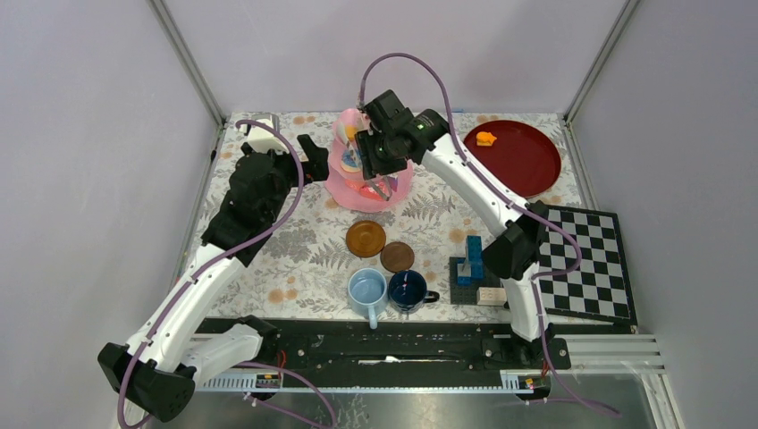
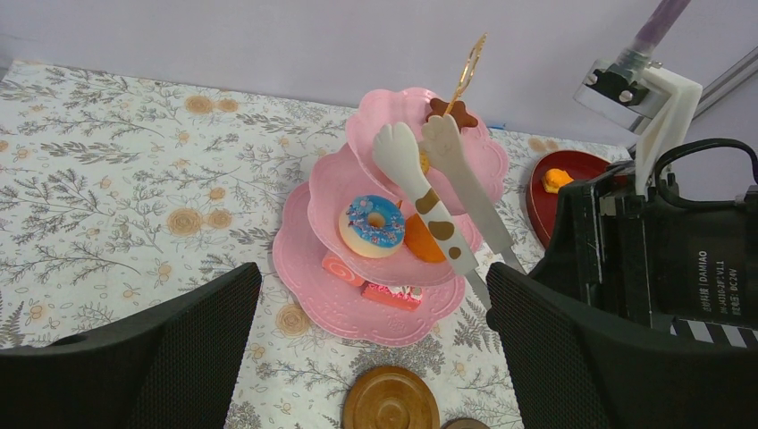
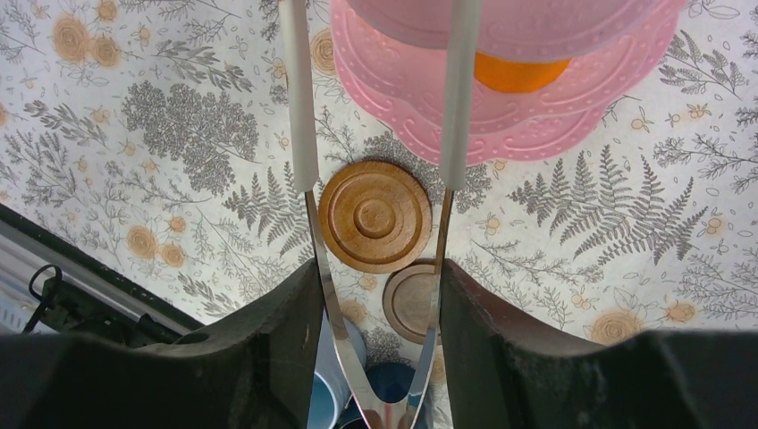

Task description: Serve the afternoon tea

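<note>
A floral tablecloth (image 1: 268, 259) lies between lilac walls. From above, the right gripper (image 1: 380, 165) hangs over the pink three-tier stand (image 1: 398, 192), and the left gripper (image 1: 315, 161), spread wide and empty, is just beside it. The left wrist view shows cat-paw tongs (image 2: 429, 201), their paws apart at the top tier beside a brown star biscuit (image 2: 451, 113). In the right wrist view the right gripper is clamped on the tongs' spring end, with a brown saucer (image 3: 375, 216) beneath. It is probably picking a pastry. Next it should squeeze the tongs onto one and carry it to the red plate.

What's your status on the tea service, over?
Left tool open, empty, beside the stand. Right tool shut on tongs, tips at the stand's top tier. Both saucers bare. Nothing in the way.
</note>
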Action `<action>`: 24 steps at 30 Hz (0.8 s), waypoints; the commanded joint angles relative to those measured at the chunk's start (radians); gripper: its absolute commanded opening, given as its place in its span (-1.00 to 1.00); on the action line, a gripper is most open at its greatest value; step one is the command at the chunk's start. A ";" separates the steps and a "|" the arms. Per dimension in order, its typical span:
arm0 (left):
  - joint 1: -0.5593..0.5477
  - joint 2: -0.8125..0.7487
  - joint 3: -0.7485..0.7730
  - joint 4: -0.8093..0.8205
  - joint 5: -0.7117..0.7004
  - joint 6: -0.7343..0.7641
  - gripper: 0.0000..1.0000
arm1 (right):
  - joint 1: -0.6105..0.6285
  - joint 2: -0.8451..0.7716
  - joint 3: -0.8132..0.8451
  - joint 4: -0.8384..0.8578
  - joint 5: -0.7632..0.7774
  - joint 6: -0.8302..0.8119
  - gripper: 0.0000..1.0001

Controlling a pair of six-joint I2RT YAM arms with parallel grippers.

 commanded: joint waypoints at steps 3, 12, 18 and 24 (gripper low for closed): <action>0.002 -0.023 0.000 0.047 -0.002 -0.001 0.98 | 0.006 0.027 0.078 -0.006 0.032 -0.021 -0.35; 0.002 -0.024 0.001 0.047 -0.002 -0.001 0.98 | 0.006 0.049 0.140 -0.028 0.023 -0.023 -0.02; 0.002 -0.023 -0.001 0.046 0.002 -0.002 0.98 | 0.006 0.031 0.149 -0.051 0.020 -0.035 0.09; 0.002 -0.020 -0.001 0.048 0.009 -0.005 0.98 | 0.006 0.025 0.146 -0.056 0.023 -0.045 0.20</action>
